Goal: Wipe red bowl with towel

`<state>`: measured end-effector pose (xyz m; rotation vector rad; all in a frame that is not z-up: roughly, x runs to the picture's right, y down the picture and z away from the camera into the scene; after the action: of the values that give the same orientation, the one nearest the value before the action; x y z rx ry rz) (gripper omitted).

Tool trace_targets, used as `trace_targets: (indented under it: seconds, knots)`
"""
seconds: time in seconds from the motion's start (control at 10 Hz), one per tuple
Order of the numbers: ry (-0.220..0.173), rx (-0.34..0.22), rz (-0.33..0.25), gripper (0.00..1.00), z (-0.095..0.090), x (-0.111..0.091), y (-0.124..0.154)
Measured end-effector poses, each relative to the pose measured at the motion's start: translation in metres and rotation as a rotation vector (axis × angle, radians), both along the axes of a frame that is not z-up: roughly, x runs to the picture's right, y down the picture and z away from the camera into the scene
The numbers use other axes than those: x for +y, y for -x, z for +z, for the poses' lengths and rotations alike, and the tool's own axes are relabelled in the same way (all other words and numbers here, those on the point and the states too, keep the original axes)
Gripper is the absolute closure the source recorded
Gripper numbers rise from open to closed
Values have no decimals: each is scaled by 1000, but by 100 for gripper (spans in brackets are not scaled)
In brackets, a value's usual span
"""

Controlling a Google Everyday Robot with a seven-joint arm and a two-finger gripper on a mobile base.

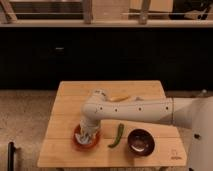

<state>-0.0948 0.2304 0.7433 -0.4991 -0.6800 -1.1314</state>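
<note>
A red bowl point(79, 142) sits near the front left of the wooden table point(65, 100). A pale towel point(87, 137) is bunched inside it. My white arm reaches in from the right, and my gripper point(88, 131) points down into the bowl, right on the towel. The bowl's middle is hidden by the towel and the gripper.
A green chilli pepper point(116, 135) lies just right of the red bowl. A dark bowl point(139, 141) stands at the front right. A yellow object point(119, 98) lies behind my arm near the table's middle. A dark counter front runs behind the table.
</note>
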Motion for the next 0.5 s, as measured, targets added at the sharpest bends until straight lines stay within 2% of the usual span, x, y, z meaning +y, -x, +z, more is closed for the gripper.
trace_targets:
  seconds: [0.5]
  knots:
    - [0, 14, 0, 100, 21, -12, 3]
